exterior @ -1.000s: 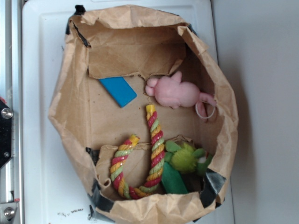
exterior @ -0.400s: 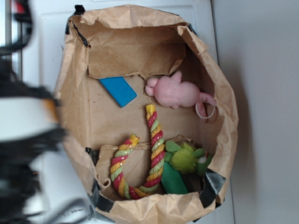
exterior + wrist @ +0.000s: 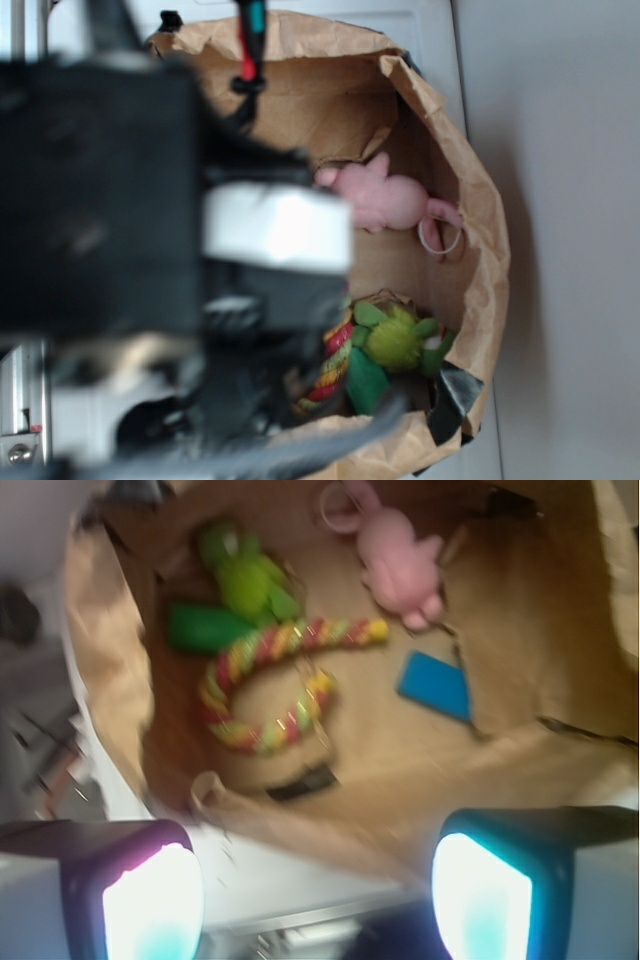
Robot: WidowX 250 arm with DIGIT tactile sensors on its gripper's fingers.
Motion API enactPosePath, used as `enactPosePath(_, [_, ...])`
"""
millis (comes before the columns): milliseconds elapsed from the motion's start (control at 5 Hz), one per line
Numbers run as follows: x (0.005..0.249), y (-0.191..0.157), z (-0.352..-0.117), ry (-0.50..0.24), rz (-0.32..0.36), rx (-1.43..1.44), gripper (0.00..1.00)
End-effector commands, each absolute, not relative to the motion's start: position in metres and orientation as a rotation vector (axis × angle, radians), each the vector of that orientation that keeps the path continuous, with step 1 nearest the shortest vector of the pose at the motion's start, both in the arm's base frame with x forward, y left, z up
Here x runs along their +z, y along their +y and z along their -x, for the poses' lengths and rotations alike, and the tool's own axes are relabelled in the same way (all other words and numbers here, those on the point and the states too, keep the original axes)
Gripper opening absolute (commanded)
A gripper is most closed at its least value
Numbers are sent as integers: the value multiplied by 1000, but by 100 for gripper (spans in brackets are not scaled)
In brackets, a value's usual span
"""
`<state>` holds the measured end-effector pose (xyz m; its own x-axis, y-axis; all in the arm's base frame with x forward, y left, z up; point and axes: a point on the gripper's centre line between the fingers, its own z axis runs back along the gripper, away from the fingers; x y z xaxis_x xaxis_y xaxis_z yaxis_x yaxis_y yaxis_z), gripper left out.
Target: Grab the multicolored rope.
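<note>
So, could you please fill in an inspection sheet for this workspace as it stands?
Surface: brown paper bag, open-topped, on a white top.
Job's things: multicolored rope, U-curved, on the bag floor, free.
Clutter: pink plush, green plush toy, blue block, apart from each other.
Pincer: pincer open, short of the bag, holding nothing.
Cables: red and black leads on the arm.
Surroundings: grey wall.

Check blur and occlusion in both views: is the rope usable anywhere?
Exterior: the arm is a large out-of-focus mass covering the left half; only a short piece of the multicolored rope shows beside the green plush. Wrist: motion-blurred throughout, yet the rope's whole U is readable; the claw fingers glow overexposed at the bottom edge, spread apart.
</note>
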<state>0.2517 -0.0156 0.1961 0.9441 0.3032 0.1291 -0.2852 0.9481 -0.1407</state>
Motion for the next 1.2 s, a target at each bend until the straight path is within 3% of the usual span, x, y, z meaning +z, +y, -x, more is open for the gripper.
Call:
enactPosePath(0, [174, 15, -277, -188, 188, 472, 100])
enactPosePath(200, [157, 22, -281, -230, 177, 575, 100])
enactPosePath(1000, [166, 21, -281, -201, 190, 473, 100])
